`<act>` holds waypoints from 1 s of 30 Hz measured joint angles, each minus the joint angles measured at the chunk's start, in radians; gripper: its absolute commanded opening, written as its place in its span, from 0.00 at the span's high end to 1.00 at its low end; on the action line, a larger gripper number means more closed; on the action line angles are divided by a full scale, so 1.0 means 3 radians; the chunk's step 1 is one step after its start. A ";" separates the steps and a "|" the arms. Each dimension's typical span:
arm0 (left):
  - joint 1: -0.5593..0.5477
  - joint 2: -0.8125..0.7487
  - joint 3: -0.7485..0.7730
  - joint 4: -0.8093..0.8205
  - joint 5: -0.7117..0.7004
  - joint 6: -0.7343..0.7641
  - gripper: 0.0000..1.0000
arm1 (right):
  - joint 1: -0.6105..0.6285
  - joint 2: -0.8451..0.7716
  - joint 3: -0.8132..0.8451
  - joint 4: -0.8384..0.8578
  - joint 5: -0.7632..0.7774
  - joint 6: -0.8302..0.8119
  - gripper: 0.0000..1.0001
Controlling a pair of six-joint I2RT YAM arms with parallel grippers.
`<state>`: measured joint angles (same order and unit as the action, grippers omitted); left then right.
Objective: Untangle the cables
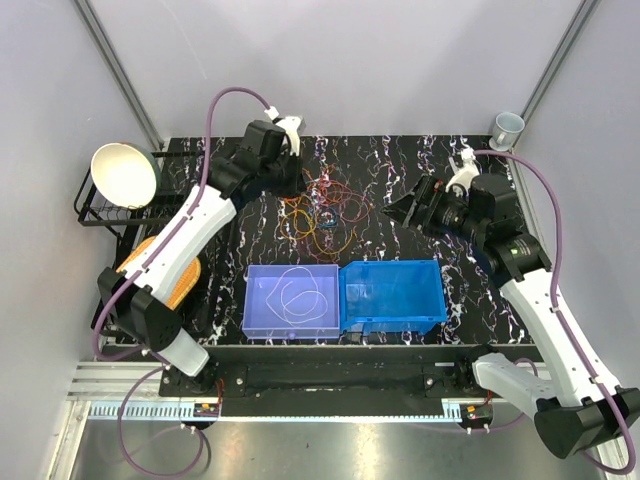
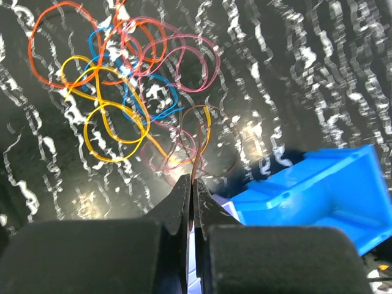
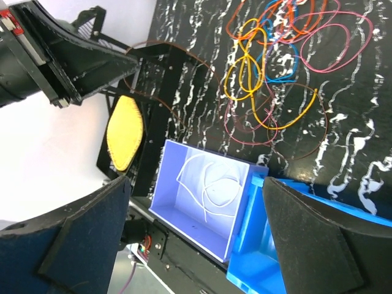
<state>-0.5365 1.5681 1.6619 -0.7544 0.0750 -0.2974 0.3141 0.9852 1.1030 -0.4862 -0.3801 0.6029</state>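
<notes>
The cables (image 1: pixel 325 212) lie tangled on the black marbled table: orange, red, yellow, blue and pink loops. They also show in the left wrist view (image 2: pixel 122 92) and the right wrist view (image 3: pixel 275 67). My left gripper (image 2: pixel 193 184) is shut on a thin brown cable (image 2: pixel 197 147) that runs up into the pile; in the top view it (image 1: pixel 297 187) sits at the pile's left edge. My right gripper (image 1: pixel 398 208) hangs to the right of the pile, open and empty, its fingers (image 3: pixel 79 239) spread wide. A white cable (image 1: pixel 300 292) lies in the pale blue bin (image 1: pixel 255 322).
A darker blue bin (image 1: pixel 400 318) stands beside the pale one at the table's front. A black rack (image 1: pixel 95 215) with a white bowl (image 1: pixel 125 173) stands at the left, with a yellow-orange pad (image 1: pixel 178 272) below it. A cup (image 1: pixel 508 126) sits at the back right.
</notes>
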 measured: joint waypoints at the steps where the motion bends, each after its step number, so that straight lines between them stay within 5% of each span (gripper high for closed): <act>1: 0.0000 0.0018 0.0036 -0.0028 -0.0017 0.0013 1.00 | 0.0000 0.0014 0.0000 0.0025 -0.0029 0.0018 0.05; 9: 0.0001 0.0052 0.0738 -0.0061 0.0020 0.0153 0.99 | 0.0001 0.0053 -0.0052 0.0198 -0.0249 0.0128 0.04; 17: 0.0000 0.0075 0.1724 0.0117 0.0642 0.0374 0.95 | 0.0001 0.0055 0.0000 0.0425 -0.0483 0.0085 0.01; 30: 0.0000 -0.0645 0.0862 0.1099 0.1534 0.0337 0.99 | 0.0004 -0.0011 0.0468 0.0886 -0.0781 -0.0103 0.03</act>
<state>-0.5365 1.3746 1.9205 -0.4248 0.5350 -0.1963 0.3153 0.9817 1.2434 -0.2203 -0.6144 0.5720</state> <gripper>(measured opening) 0.043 0.990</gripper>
